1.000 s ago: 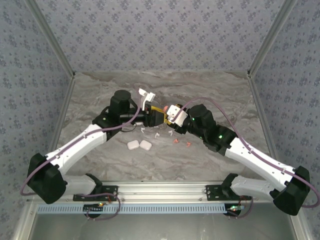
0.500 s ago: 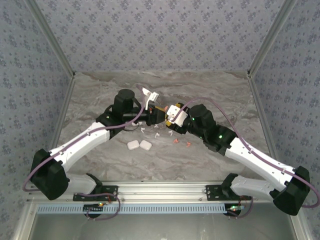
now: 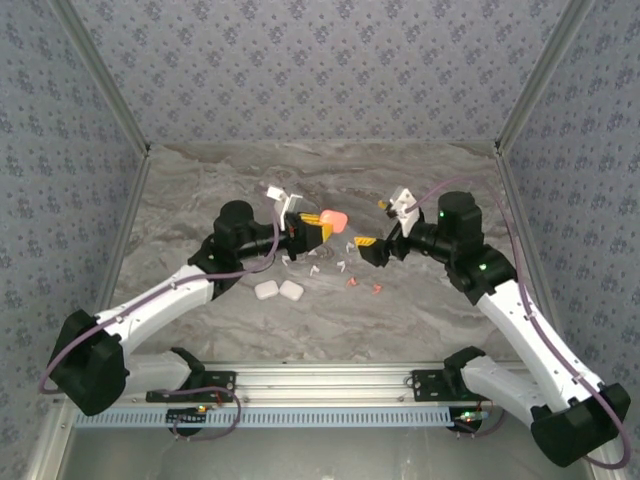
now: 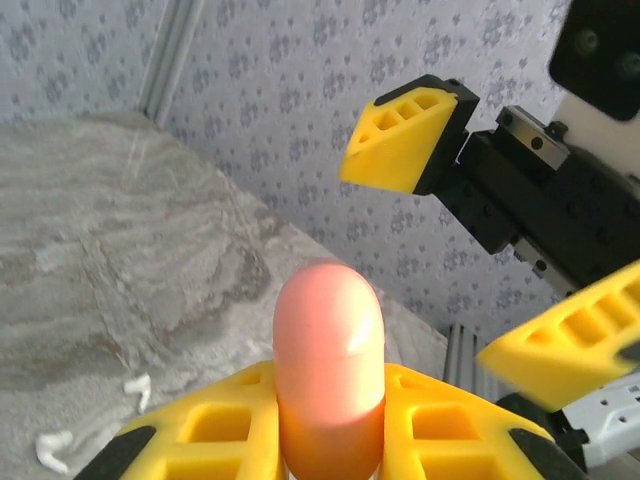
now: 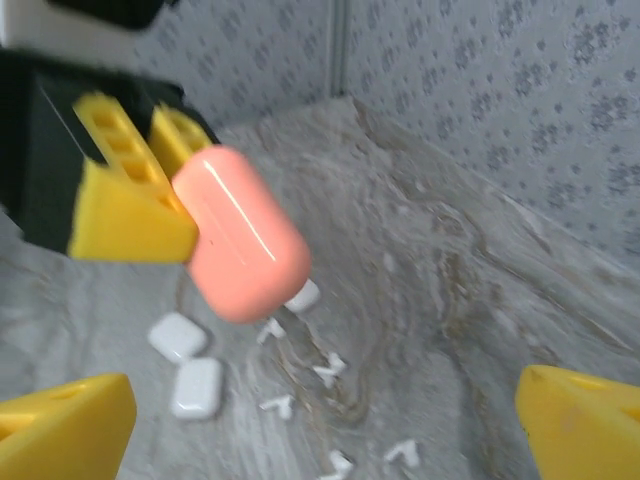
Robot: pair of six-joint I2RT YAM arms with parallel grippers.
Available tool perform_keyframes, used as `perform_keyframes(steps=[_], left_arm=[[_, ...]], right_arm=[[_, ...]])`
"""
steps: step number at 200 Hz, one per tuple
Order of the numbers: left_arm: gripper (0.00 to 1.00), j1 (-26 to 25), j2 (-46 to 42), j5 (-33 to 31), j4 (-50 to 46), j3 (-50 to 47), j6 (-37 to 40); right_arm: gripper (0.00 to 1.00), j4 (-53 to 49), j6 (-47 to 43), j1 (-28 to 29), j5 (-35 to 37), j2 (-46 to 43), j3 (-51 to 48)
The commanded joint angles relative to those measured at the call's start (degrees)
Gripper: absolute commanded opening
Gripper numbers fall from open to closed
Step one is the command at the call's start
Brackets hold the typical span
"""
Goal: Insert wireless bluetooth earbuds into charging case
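My left gripper (image 3: 318, 229) is shut on a coral-pink charging case (image 3: 334, 218), held above the table with its lid closed. In the left wrist view the case (image 4: 329, 350) stands upright between my yellow fingers (image 4: 210, 430). To the right of the case, my right gripper (image 3: 372, 224) is open and holds nothing. It faces the case (image 5: 245, 235) from a short way off. Several white earbuds (image 3: 313, 268) lie on the table below, also seen from the right wrist (image 5: 330, 370). Two coral-red earbuds (image 3: 352, 283) lie just right of them.
Two white closed cases (image 3: 267, 290) (image 3: 292, 290) sit side by side in front of the earbuds. A third white case (image 5: 303, 296) peeks out behind the pink one. The marble-patterned table (image 3: 200, 190) is walled by patterned panels.
My right gripper has let go near the pink case, opened wide and drawn back to the right. My left gripper has closed on the case.
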Motion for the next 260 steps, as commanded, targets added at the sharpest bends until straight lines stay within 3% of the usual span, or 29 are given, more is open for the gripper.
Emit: perform_keyframes(steps=[1,36,98,175,260], left_arm=[[0.07,-0.7,-2.29,-1.8,14.54,-2.39,2.1],[0.0,-1.81,-3.09,-1.7,14.74,-3.26,4.42],[0.0,-2.49,-3.22,-0.55,13.66,-3.2,6.01],[0.0,-2.87,-3.31,0.72,12.72,-2.96,7.72],[0.0,-3.49,-3.85,0.55,11.3,-2.96,10.74]], right_arm=[[1.0,7.15,11.24,-1.8,-14.23,-0.16,-1.49],[1.0,9.94,14.25,-1.65,-14.34,2.97,0.47],[0.97,11.3,15.38,-0.46,-10.54,7.04,3.15],[0.83,10.09,15.48,-0.46,-6.18,10.56,6.54],[0.81,8.88,15.83,-1.32,-6.3,13.61,10.07]])
